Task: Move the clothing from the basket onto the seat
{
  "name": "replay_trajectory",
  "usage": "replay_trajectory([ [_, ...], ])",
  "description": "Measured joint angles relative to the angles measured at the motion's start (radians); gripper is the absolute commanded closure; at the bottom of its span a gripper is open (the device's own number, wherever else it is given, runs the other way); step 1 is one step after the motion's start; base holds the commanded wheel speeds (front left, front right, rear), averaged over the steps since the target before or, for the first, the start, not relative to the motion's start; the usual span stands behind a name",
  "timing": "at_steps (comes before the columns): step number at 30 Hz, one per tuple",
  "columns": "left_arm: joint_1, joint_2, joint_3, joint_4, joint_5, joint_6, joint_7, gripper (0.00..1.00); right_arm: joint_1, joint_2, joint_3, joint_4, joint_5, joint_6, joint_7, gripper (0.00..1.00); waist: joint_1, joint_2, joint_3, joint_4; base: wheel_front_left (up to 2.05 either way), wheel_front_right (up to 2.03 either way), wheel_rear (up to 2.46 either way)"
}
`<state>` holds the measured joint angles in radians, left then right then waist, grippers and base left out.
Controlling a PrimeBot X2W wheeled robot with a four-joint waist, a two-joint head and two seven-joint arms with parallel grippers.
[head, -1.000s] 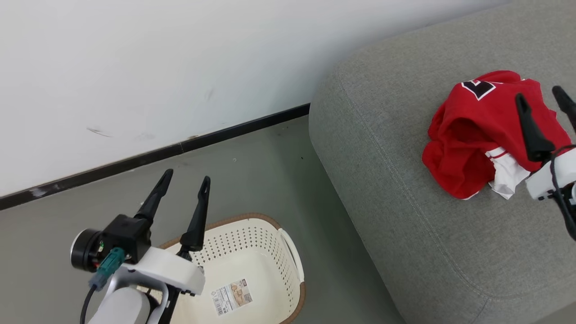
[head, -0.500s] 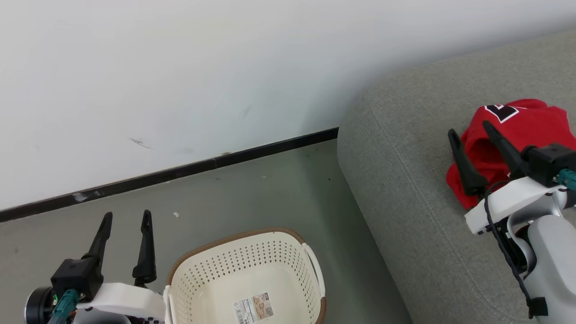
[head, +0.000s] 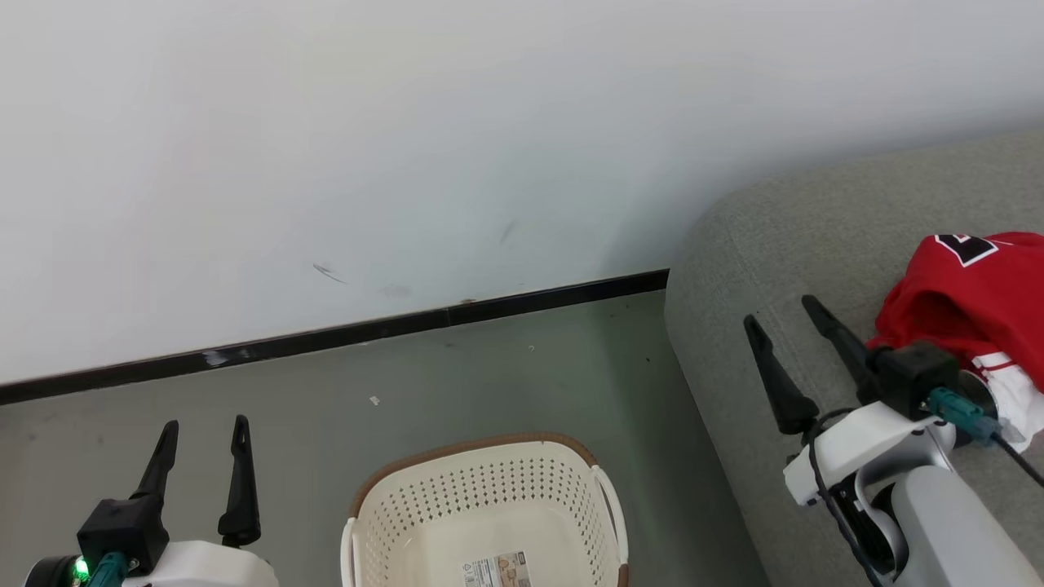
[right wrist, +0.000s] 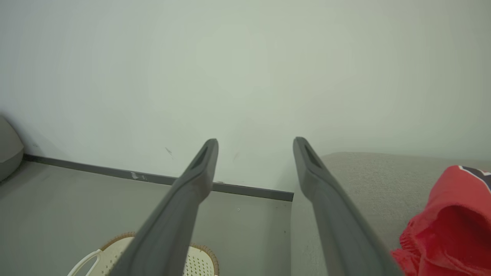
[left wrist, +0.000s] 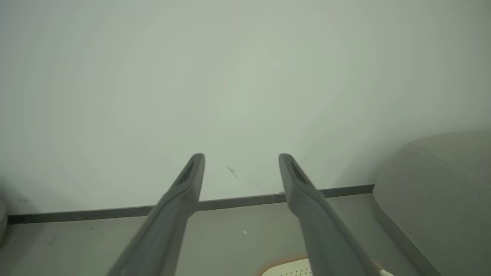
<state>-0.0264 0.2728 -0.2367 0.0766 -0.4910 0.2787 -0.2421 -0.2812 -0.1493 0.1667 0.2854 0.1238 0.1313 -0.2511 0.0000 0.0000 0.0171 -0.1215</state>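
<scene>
While left gripper (head: 205,423) and right gripper (head: 779,311) gape empty, crumpled clothing (head: 971,303) tops woven seat (head: 816,232).

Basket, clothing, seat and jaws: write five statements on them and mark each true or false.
1. The clothing lies on the seat. True.
2. The basket holds red clothing. False: the part of its bottom in view carries a label, no clothing.
3. The right jaws grip the clothing. False: they stand open beside it, holding nothing.
4. The left jaws stand open. True.
5. The basket stands on the seat. False: it stands on the floor beside the seat.
</scene>
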Motion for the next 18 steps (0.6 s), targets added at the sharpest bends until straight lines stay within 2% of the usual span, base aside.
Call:
replay_trajectory([
  [11,0.017,-0.008,-0.024,0.034,0.002,-0.008,-0.006,0.0,0.136,0.074,-0.056,-0.056,-0.064,0.0,0.0,0.0,0.0,0.0,-0.038,0.063,0.0,0.0,0.0],
  [18,0.018,-0.02,-0.043,0.051,0.001,-0.019,-0.006,0.0,0.216,0.088,-0.092,-0.088,-0.085,0.0,0.0,0.0,0.0,0.0,-0.058,0.09,0.0,0.0,0.0],
])
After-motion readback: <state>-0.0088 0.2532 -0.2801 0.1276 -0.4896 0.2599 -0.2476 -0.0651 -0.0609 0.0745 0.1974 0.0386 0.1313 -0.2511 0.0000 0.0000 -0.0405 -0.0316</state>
